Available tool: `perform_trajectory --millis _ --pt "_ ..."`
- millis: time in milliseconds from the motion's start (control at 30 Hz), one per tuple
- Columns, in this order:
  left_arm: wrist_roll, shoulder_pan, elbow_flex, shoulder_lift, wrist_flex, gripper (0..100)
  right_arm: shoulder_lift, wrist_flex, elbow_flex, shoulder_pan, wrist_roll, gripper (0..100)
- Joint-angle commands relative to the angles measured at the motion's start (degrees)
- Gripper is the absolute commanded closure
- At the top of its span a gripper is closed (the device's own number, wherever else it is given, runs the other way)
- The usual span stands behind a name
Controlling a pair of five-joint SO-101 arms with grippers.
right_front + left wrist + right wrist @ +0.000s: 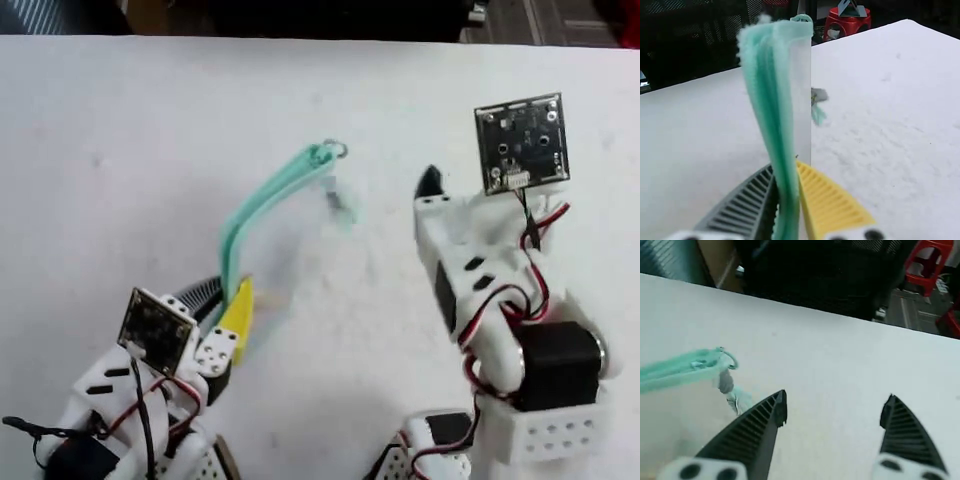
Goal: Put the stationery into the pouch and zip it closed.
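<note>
The pouch (262, 203) is clear plastic with a green zip band, and it stands on edge on the white table (120, 150). My left gripper (226, 298) is shut on the pouch's near end, with the green band (776, 110) pinched between the grey finger (742, 207) and the yellow finger (827, 200). A small zip pull with a green tassel (341, 203) hangs at the far end, below a metal ring (336, 150). My right gripper (835, 407) stands open just to the right of the pull (728, 385), touching nothing.
The right arm's body and camera board (520, 145) take up the table's right side. The table's far edge runs along the top of the high view, with dark floor beyond it. A red stool (847, 20) stands off the table.
</note>
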Motion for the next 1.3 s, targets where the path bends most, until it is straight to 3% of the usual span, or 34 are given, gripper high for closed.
perform_trajectory --millis 0,133,333,700,867,1000,1133,1267 --pt "0.5 -0.4 -1.8 -0.1 -0.5 98 -0.7 1.2 -5.5 -9.2 -3.6 72.8" --pt "0.5 -0.4 -1.8 -0.1 -0.4 98 -0.7 0.9 -7.8 -17.3 -3.9 78.8" --pt "0.5 0.0 -0.3 -0.1 -0.9 98 -0.6 0.4 -8.4 -16.7 -4.0 73.5" --pt "0.5 0.0 1.5 -0.1 -2.8 98 -0.7 1.6 -8.0 -16.7 -4.1 76.3" --pt "0.5 0.0 1.5 -0.1 -2.8 98 -0.7 1.1 -3.9 -24.4 -4.7 76.2" --pt "0.5 0.0 1.5 -0.1 -2.8 98 1.8 -4.1 -1.3 -30.7 -17.0 76.2" --pt "0.5 0.0 1.6 -0.1 -2.7 98 9.2 -5.6 -4.6 -28.1 -27.2 76.2" --pt "0.5 0.0 1.6 -0.1 -2.7 98 15.3 -1.1 -14.2 -26.8 -30.7 76.2"
